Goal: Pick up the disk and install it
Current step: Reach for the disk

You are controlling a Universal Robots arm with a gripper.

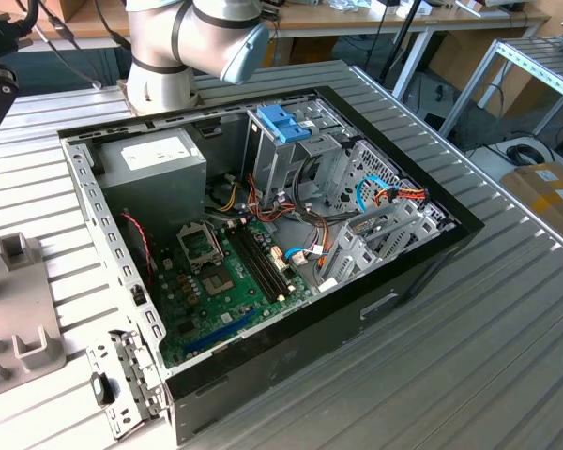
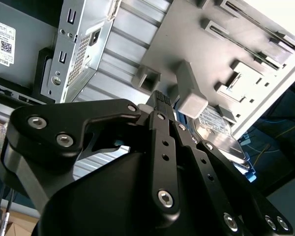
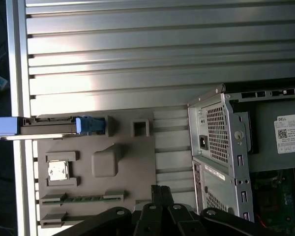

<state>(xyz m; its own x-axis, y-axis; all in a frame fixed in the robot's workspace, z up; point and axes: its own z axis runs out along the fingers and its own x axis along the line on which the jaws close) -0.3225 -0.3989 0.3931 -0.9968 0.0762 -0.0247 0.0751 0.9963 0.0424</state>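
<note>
The disk (image 3: 49, 127) stands on edge in a slot along one side of the grey fixture plate (image 3: 137, 162). Its light-blue carrier shows at both ends of the dark drive body. In the second wrist view the disk (image 2: 225, 142) appears as a silvery face behind a grey block of the plate. My gripper (image 3: 160, 190) hangs over the opposite side of the plate, well apart from the disk. Its black fingers (image 2: 160, 101) are pressed together with nothing between them. The open computer case (image 1: 263, 234) lies on the ribbed table.
Inside the case a metal drive cage with a deeper-blue latch (image 1: 283, 122) stands by the power supply (image 1: 155, 155). The green motherboard (image 1: 220, 281) and loose cables (image 1: 291, 220) lie below them. The fixture plate (image 1: 23, 319) sits at the exterior view's left. It also holds a processor chip (image 3: 57, 170) and memory sticks (image 3: 83, 198).
</note>
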